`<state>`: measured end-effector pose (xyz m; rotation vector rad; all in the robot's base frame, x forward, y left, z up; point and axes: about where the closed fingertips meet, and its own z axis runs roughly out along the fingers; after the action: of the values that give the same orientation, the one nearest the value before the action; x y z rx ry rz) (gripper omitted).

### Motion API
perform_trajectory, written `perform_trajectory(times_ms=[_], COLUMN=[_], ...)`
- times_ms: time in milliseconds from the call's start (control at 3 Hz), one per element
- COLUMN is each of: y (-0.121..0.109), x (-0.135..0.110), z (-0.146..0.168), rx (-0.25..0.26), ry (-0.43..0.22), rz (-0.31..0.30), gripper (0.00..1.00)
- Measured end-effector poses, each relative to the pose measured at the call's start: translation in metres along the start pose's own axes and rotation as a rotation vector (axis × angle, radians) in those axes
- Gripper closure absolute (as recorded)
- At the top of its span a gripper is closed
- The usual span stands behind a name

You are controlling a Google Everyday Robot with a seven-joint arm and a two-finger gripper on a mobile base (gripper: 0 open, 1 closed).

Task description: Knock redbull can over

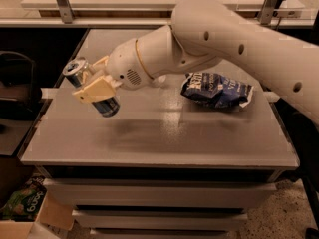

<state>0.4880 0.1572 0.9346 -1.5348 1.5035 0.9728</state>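
The redbull can [106, 105], blue and silver with a silver top, sits between the tan fingers [95, 88] of my gripper [89, 81] at the left side of the grey table [159, 143]. The gripper is shut on the can. The can is tilted, its top leaning up and to the left, and its lower end seems to hang a little above the table, with a shadow beneath. The white arm [234, 39] reaches in from the upper right.
A dark blue chip bag [217, 90] lies on the table's right half. The table's left edge is close to the can. A dark chair [15, 91] stands at the left and a box [25, 213] sits on the floor below. The water bottle is hidden.
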Motion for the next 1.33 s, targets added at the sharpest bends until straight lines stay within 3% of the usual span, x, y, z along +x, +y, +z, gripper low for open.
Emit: perform_trajectory(times_ms=[667, 1333], y=[-0.013, -0.019], x=[0.024, 0.056], z=[-0.051, -0.090], rx=[0.065, 0.111], ry=[0.282, 0.483], rz=[0.079, 0.177], gripper=[1.00, 1.00])
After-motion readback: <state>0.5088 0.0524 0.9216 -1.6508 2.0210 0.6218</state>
